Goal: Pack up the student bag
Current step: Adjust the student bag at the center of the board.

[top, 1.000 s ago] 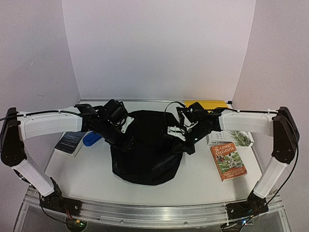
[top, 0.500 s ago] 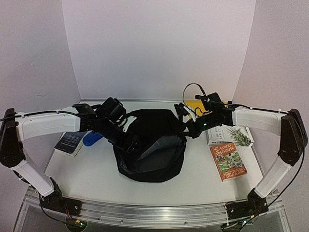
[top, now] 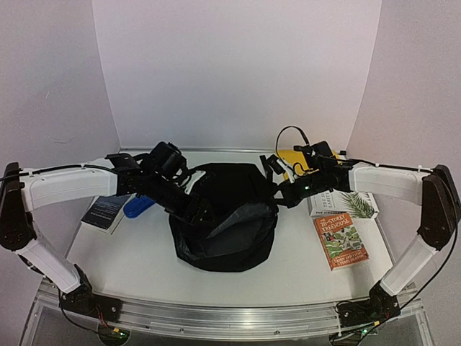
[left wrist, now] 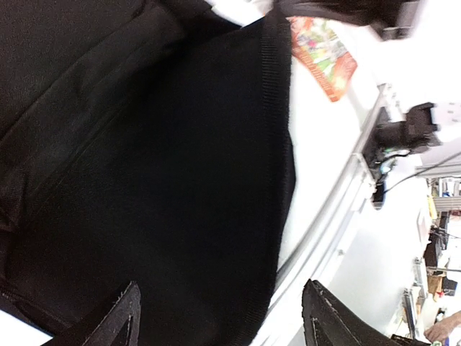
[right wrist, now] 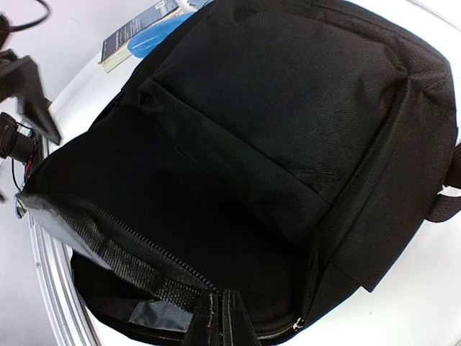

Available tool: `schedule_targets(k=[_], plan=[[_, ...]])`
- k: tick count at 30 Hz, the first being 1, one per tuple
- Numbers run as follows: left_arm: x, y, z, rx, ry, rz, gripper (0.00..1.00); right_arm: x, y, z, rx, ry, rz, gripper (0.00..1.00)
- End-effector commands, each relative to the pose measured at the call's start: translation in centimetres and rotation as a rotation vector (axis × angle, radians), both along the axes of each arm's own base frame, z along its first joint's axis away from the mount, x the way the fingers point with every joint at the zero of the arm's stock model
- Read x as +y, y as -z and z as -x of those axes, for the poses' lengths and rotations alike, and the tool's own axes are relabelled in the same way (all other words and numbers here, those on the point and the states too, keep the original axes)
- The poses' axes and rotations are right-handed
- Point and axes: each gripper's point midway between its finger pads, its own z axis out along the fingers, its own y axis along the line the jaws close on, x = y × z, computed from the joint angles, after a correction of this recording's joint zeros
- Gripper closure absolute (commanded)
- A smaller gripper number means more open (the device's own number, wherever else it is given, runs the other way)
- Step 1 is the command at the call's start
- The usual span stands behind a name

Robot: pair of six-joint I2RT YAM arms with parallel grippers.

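Note:
The student bag (top: 238, 249), a black soft backpack, lies in the middle of the table with its mouth pulled open and grey lining showing. My right gripper (top: 279, 193) is at the bag's right rim. In the right wrist view its fingers (right wrist: 223, 321) are pressed together on the zipper edge of the bag (right wrist: 288, 108). At the left rim, my left gripper (top: 196, 210) stands open. In the left wrist view its two tips (left wrist: 227, 317) are wide apart over the bag's black fabric (left wrist: 144, 144), gripping nothing.
An orange picture book (top: 340, 241) and a white book with a palm leaf (top: 344, 204) lie right of the bag. A yellow item (top: 306, 155) sits behind them. Left of the bag are a dark book (top: 106, 211) and a blue object (top: 137, 207). The table's front rail (left wrist: 338, 209) is close.
My right gripper has drawn the bag's rim up and to the right, which opened the mouth and bared the lining. The left jaws have spread wider at the left rim.

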Motion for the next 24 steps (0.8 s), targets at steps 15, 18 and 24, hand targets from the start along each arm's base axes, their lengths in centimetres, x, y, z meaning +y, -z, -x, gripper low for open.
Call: schedule_targets(k=[15,18,24], plan=[[-0.1,0.6,-1.9,-0.143,0.018,-0.137,0.69,-1.8,-1.2,-1.6,0.031,0.163,-0.072,1.0],[0.3,-1.7,-5.4,-0.235,-0.086,-0.135,0.99,-2.2,-1.6,-2.1,0.007,0.196,-0.073,1.0],[1.7,-4.3,-14.6,-0.298,-0.25,-0.128,0.99,-2.9,-3.1,-4.8,-0.09,0.303,-0.066,1.0]])
